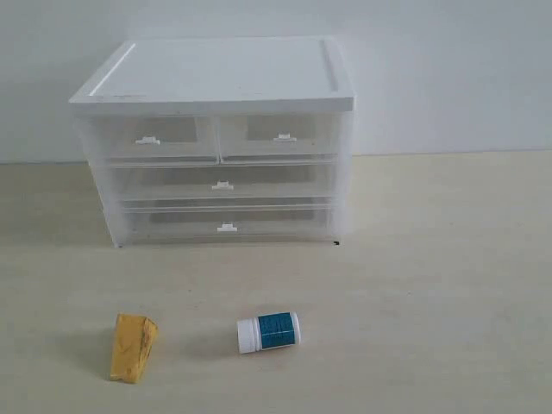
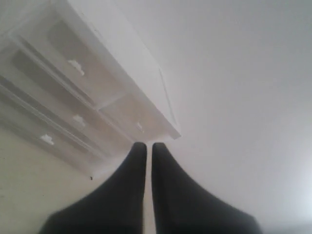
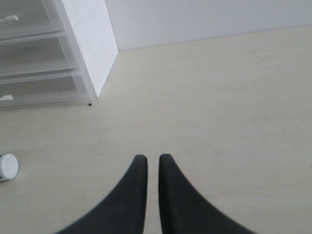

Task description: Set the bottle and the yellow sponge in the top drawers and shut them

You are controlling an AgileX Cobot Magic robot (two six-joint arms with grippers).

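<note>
The bottle (image 1: pixel 268 331), white with a teal-blue label, lies on its side on the table in front of the cabinet; its bottom end shows at the edge of the right wrist view. To its left lies the yellow sponge (image 1: pixel 133 347). Both top drawers, left (image 1: pixel 148 138) and right (image 1: pixel 283 136), are pushed in. My left gripper (image 2: pixel 146 145) is shut and empty, held up in the air facing the cabinet's top drawers (image 2: pixel 75 66). My right gripper (image 3: pixel 153 157) hangs over bare table, shut but for a thin slit, holding nothing. Neither gripper shows in the exterior view.
The white cabinet (image 1: pixel 216 73) stands at the back against a pale wall, with two full-width drawers (image 1: pixel 223 185) under the top pair, both pushed in. Light wooden table (image 1: pixel 431 285) stretches to the right and front of it.
</note>
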